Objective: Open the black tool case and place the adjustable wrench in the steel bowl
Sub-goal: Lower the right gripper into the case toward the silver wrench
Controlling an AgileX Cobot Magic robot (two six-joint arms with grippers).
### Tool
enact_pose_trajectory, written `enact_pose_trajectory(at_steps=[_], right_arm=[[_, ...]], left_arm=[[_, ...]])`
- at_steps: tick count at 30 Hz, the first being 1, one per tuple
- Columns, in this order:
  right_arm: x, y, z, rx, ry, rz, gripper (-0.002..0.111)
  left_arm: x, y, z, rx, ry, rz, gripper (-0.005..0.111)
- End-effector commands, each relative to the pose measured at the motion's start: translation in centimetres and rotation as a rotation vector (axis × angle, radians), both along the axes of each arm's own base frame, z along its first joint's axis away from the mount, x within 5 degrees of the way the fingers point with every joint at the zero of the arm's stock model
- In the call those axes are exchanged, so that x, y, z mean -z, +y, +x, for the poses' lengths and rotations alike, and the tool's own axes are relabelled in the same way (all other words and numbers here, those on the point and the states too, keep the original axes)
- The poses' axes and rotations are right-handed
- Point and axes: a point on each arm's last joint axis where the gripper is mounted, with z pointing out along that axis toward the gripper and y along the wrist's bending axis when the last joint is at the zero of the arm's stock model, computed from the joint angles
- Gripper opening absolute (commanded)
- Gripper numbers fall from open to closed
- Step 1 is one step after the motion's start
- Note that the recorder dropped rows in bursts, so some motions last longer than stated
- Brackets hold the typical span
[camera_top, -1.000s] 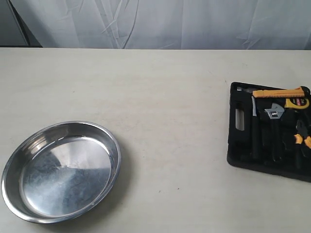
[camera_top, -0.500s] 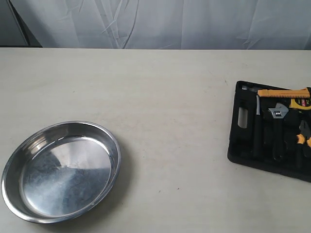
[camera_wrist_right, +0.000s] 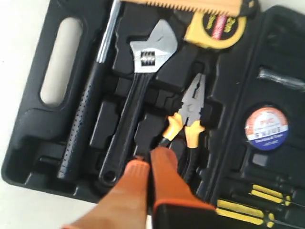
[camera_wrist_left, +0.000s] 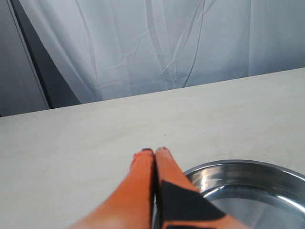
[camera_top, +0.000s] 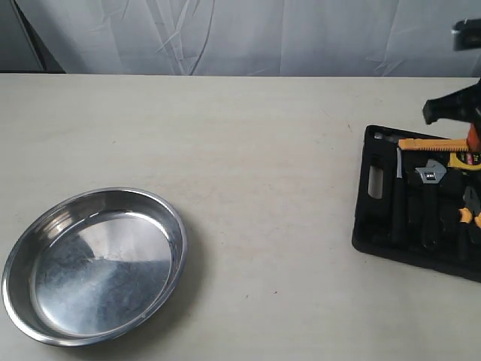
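Note:
The black tool case (camera_top: 373, 226) lies open at the table's right edge, its moulded tray showing. The adjustable wrench (camera_top: 428, 177) rests in the tray with its silver head toward the far side. In the right wrist view the wrench (camera_wrist_right: 138, 100) lies just ahead of my right gripper (camera_wrist_right: 150, 155), which is shut and empty and hovers over the case (camera_wrist_right: 47, 157) near the handle's end. The steel bowl (camera_top: 94, 265) sits empty at the near left. My left gripper (camera_wrist_left: 155, 151) is shut with nothing in it, well above the table and short of the bowl.
The tray also holds orange-handled pliers (camera_wrist_right: 188, 119), a black-gripped hammer (camera_wrist_right: 88, 109), a yellow tape measure (camera_wrist_right: 214, 26), a tape roll (camera_wrist_right: 267, 126) and an orange-handled tool (camera_top: 432, 143). A white curtain (camera_top: 240, 37) hangs behind the table.
The case shifted slightly to the right and settled. My right arm has come into the exterior view above the case. The bowl has not moved.

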Motion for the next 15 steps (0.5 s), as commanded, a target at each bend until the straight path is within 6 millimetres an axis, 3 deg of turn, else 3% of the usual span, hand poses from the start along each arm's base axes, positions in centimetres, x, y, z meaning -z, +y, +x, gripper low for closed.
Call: enact_pose_trajectory(at_steps=[1,5,9,12,15], right_arm=[[3.3,0.0,0.8,-0.032,0.004,0.002,0.0],[4.3,0.6,1.9,-0.064,-0.089,0.056,0.0],[4.9,2.4,1.3,-0.213,0.002,0.219,0.0],[5.0,2.7,0.3,-0.134,0.113,0.284,0.0],[5.5,2.0,-1.0,-0.078,0.198,0.222,0.0]], left_arm=[[-0.1,0.0,0.0,0.001,-0.003,-0.002,0.0],[-0.1,0.0,0.0,0.001,-0.003,-0.002,0.0],[-0.1,0.0,0.0,0.001,-0.003,-0.002,0.0],[-0.1,0.0,0.0,0.001,-0.003,-0.002,0.0],[-0.1,0.0,0.0,0.001,-0.003,-0.002,0.0]])
